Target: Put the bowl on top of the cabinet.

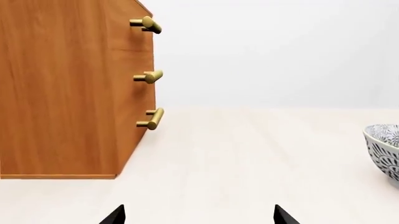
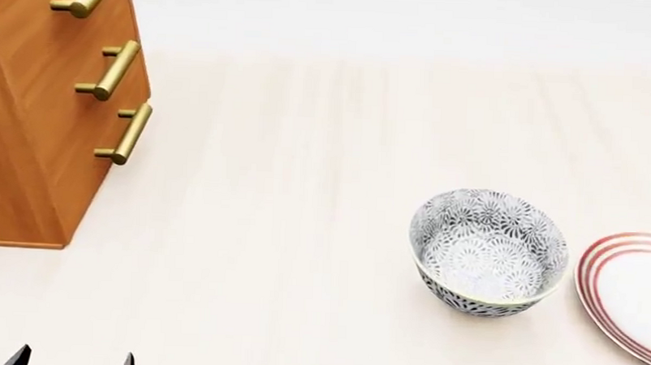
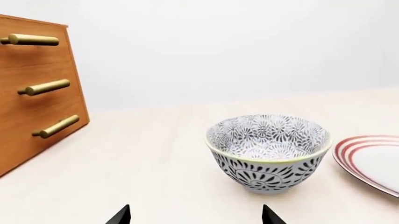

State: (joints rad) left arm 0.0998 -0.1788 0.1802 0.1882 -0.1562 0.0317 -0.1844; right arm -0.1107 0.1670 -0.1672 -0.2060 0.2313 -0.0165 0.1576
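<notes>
Standing at the far left of the head view is one cabinet (image 2: pixel 40 132), a tall orange-brown block with a wood-grain finish, carrying three brass-coloured cylindrical bar handles (image 2: pixel 121 70) stacked one above another on its front. It rests on a pale wooden tabletop (image 2: pixel 282 189) with faint lengthwise grain.

Toward the right sits one bowl (image 2: pixel 489 251), upright on the tabletop, well apart from the cabinet. It is deep and round, glossy like ceramic, white with a dense grey-black floral pattern inside and out, and has a pale rim. Just beside it, at the right edge, lies one flat white plate (image 2: pixel 630 295) with red rings, partly cut off by the picture's edge.

Two grippers show only as dark pointed tips. The left gripper (image 1: pixel 199 215) has its tips spread wide with nothing between them, pointing at bare table beside the cabinet. The right gripper (image 3: pixel 196 215) is likewise spread wide and holds nothing; the bowl stands just ahead of it, untouched.
</notes>
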